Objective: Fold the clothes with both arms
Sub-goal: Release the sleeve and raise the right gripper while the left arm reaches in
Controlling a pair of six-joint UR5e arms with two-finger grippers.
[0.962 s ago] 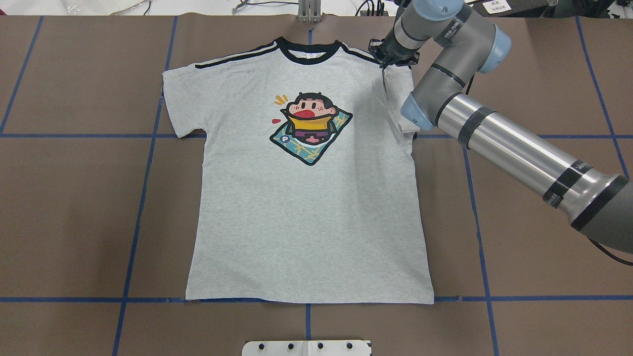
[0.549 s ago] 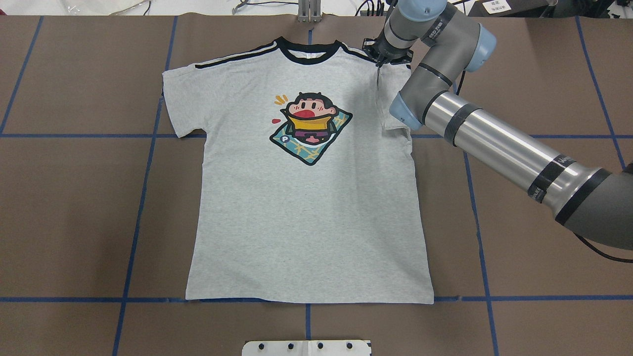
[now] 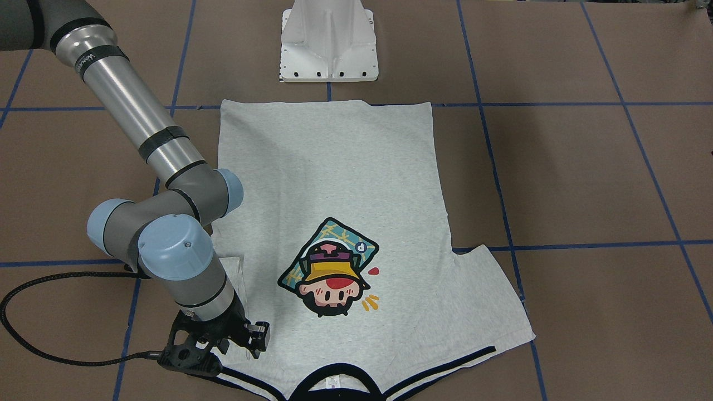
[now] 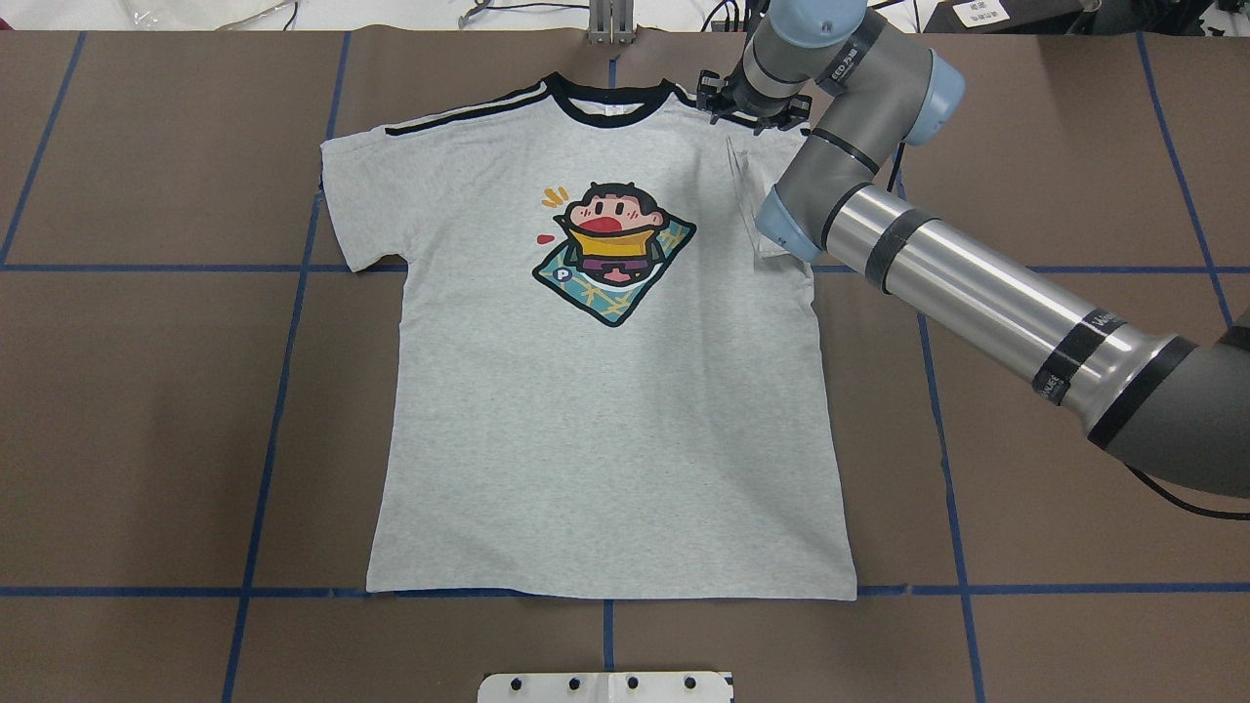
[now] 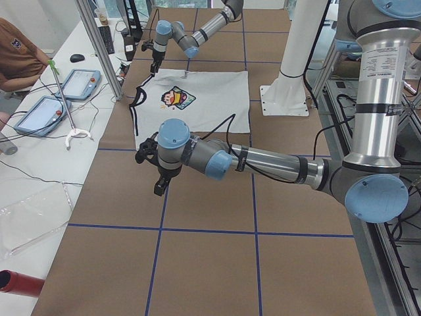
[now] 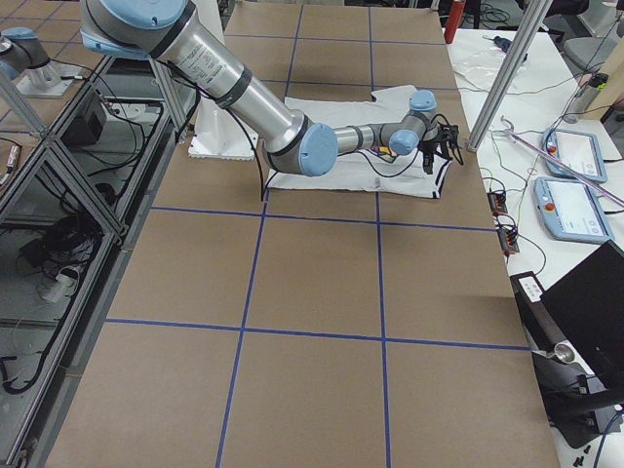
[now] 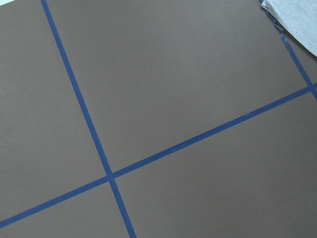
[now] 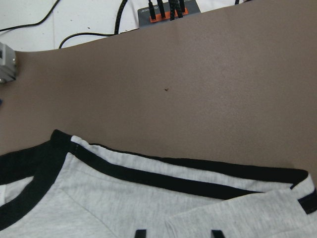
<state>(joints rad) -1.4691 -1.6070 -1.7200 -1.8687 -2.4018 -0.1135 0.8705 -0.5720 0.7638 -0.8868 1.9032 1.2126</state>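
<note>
The grey T-shirt (image 4: 605,439) lies flat and face up on the brown table, its black collar at the far edge. My right gripper (image 4: 750,115) is at the shirt's right shoulder, opening over the right sleeve (image 4: 760,210). The sleeve lies folded in over the body. The front view shows the gripper there too. The right wrist view shows striped shoulder fabric (image 8: 148,173) just under the fingertips. My left gripper (image 5: 160,184) hovers over bare table well to the left of the shirt. It shows only in the exterior left view, so I cannot tell its state.
The white pedestal base (image 3: 328,44) stands at the near edge behind the hem. Blue tape lines (image 4: 283,391) cross the brown table cover. Cables and a bracket (image 4: 610,24) sit past the far edge. Tablets (image 5: 39,112) and a seated person (image 5: 16,56) are beside the table.
My right gripper has moved left along the shoulder with the sleeve. The sleeve has swung further in over the shirt body. The rest of the shirt has not moved.
</note>
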